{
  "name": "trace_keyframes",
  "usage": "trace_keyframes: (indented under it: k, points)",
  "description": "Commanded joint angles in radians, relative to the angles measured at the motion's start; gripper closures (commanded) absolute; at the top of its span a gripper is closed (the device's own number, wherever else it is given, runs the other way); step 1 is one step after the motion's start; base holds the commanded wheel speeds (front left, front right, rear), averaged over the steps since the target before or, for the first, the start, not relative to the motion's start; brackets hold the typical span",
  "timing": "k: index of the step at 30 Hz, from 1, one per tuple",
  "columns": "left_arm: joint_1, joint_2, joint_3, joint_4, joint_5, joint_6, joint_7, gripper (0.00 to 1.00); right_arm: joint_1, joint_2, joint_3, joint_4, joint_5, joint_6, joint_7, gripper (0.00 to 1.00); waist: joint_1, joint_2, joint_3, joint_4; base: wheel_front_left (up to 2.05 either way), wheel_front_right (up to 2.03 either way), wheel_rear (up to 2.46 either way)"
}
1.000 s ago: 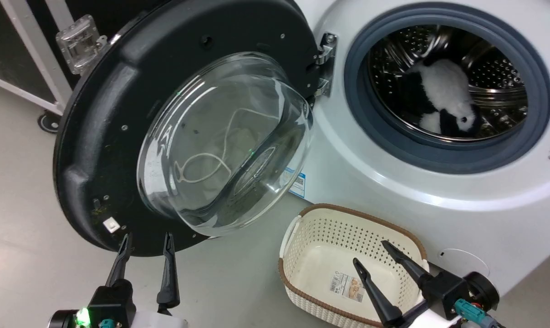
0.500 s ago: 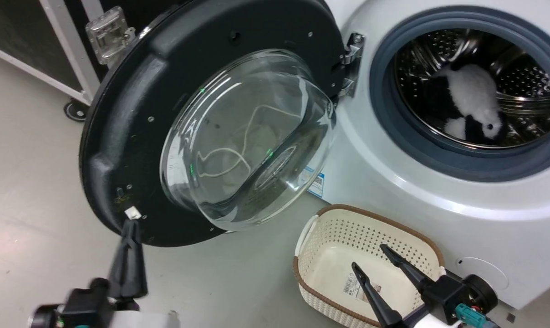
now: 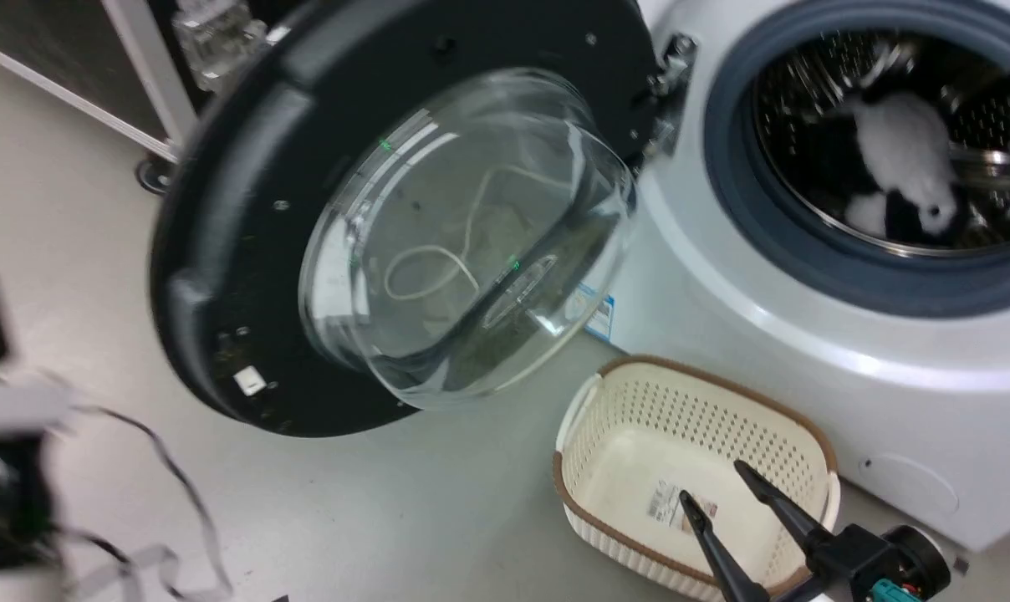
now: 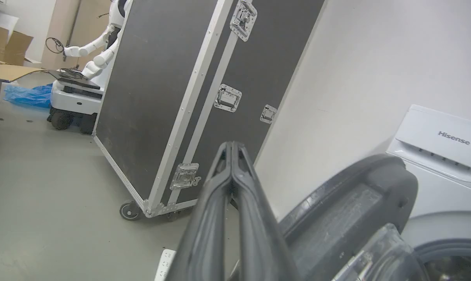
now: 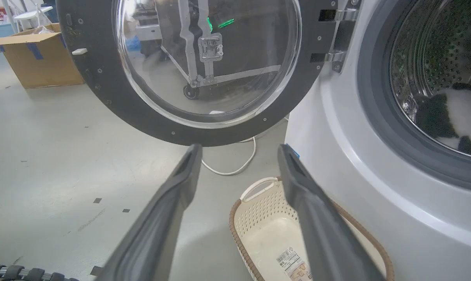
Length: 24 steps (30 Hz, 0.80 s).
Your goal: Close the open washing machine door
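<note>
Task thing: the large round black-rimmed washing machine door (image 3: 405,217), with its bulging clear glass bowl, stands swung wide on its metal hinge, away from the white front-loading washing machine (image 3: 806,334).
Left gripper: the left gripper (image 4: 232,148) has its two dark fingers pressed together on nothing. The door's rim (image 4: 348,210) lies just to their right and lower (whether it touches them cannot be told).
Right gripper: the right gripper (image 5: 239,150) has its fingers spread apart and empty. The door hangs ahead of and above their tips, the drum opening is ahead to their right, and the cream perforated plastic basket (image 5: 255,207) sits below them.
Done: nothing that shows. The round steel drum mouth is fully uncovered, with a black-and-white plush toy (image 3: 902,142) lying inside.
Left to do: by judgement, the whole swing back onto the grey rubber gasket, then the latching.
Readable writing: "Hisense" (image 4: 454,137) in grey on the machine's white top panel, to the right of the left gripper's fingers.
Unreadable: the blue sticker (image 3: 599,311) low on the machine's front and the barcode label (image 5: 288,259) on the basket floor are both too small.
</note>
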<state>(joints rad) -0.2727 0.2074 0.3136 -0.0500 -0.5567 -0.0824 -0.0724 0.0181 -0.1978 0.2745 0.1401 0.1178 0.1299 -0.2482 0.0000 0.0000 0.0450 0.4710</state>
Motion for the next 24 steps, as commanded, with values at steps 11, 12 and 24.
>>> trace_keyframes:
  k: [11,12,24]
  points:
    - [-0.283,0.113,0.231,0.384,-0.487,0.16,0.502,1.0,-0.023,-0.043,0.006,-0.002,0.009,0.001,-0.014,0.0,0.0,0.0,0.088,-0.098,0.0,0.0,0.0]
    - [-0.28,0.114,0.233,0.393,-0.511,0.169,0.547,1.0,-0.024,-0.044,0.007,-0.001,0.01,0.001,-0.014,0.0,0.0,0.0,0.089,-0.102,0.0,0.0,0.0]
    - [-0.118,0.101,0.192,0.302,-0.681,0.139,0.917,1.0,-0.021,-0.031,0.002,0.025,0.015,0.001,-0.014,0.0,0.0,0.0,0.044,-0.113,0.0,0.0,0.0]
